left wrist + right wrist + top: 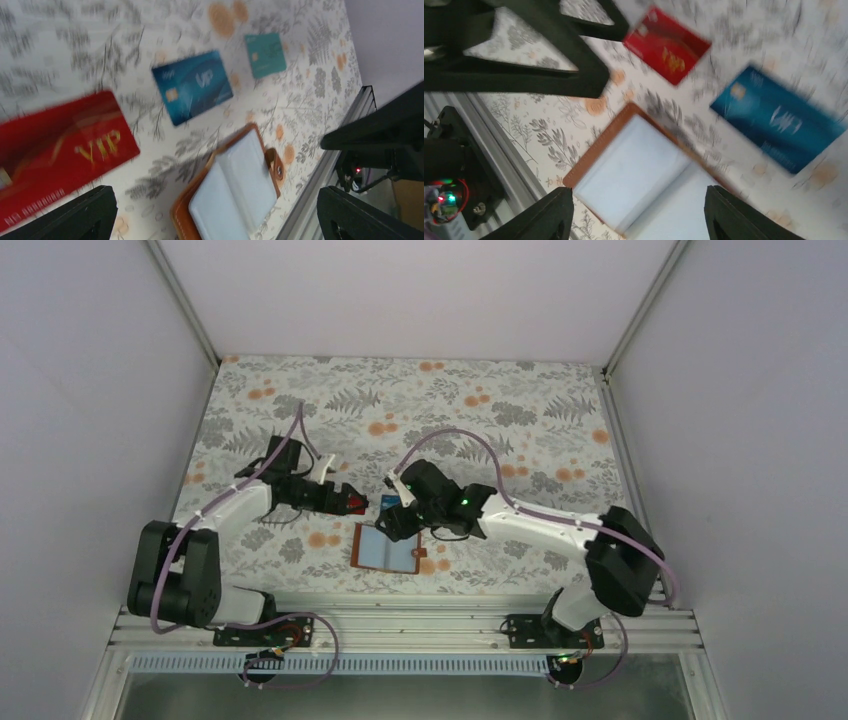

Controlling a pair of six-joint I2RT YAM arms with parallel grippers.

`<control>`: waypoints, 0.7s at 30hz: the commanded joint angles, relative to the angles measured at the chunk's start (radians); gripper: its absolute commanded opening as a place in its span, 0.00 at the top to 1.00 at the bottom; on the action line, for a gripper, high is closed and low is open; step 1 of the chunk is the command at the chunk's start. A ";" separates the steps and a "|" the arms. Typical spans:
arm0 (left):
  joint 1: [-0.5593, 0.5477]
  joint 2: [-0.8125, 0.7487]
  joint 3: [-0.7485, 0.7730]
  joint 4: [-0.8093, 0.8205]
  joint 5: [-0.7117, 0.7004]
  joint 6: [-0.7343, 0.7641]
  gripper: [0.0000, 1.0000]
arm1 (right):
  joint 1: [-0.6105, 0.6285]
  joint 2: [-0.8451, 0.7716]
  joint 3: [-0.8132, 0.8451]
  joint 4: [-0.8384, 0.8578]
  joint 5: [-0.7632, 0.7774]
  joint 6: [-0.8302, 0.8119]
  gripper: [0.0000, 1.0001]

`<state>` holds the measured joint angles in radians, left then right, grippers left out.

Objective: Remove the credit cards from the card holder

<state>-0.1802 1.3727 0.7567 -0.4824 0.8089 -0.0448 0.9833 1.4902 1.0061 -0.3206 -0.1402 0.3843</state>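
Checking the pockets (634, 170) comes first: the card holder (388, 548) lies open by the near edge of the tabletop (450, 400), with the red card (55, 150), blue card (192, 86) and teal card (265, 54) loose beyond it. Your left fingers (75, 215) and right fingers (539, 220) are released and empty. Hold it down with one set, then slide any hidden card out flat.

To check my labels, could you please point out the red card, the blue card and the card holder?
red card (96, 145): left wrist view, gold lettering.
blue card (192, 86): left wrist view, middle of face.
card holder (241, 179): left wrist view, pale inner pocket.
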 commanded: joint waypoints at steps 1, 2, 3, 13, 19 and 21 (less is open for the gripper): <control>0.004 0.026 -0.072 0.101 0.034 -0.138 0.00 | -0.037 0.059 -0.042 0.029 -0.151 0.246 0.36; 0.004 0.036 -0.089 0.115 0.058 -0.161 0.00 | -0.045 0.060 -0.064 0.046 -0.165 0.265 0.39; 0.002 0.044 -0.118 0.142 0.106 -0.198 0.01 | -0.054 0.064 -0.082 0.055 -0.181 0.283 0.42; -0.074 0.140 -0.236 0.234 0.169 -0.265 0.25 | -0.072 0.112 -0.168 0.055 -0.216 0.314 0.57; -0.106 0.188 -0.236 0.244 0.186 -0.278 0.41 | -0.078 0.152 -0.180 0.073 -0.221 0.319 0.58; -0.106 0.199 -0.237 0.254 0.186 -0.281 0.48 | -0.081 0.163 -0.179 0.076 -0.221 0.316 0.57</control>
<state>-0.2832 1.5482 0.5266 -0.2630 0.9642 -0.3061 0.9134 1.6333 0.8356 -0.2779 -0.3519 0.6884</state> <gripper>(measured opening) 0.574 0.425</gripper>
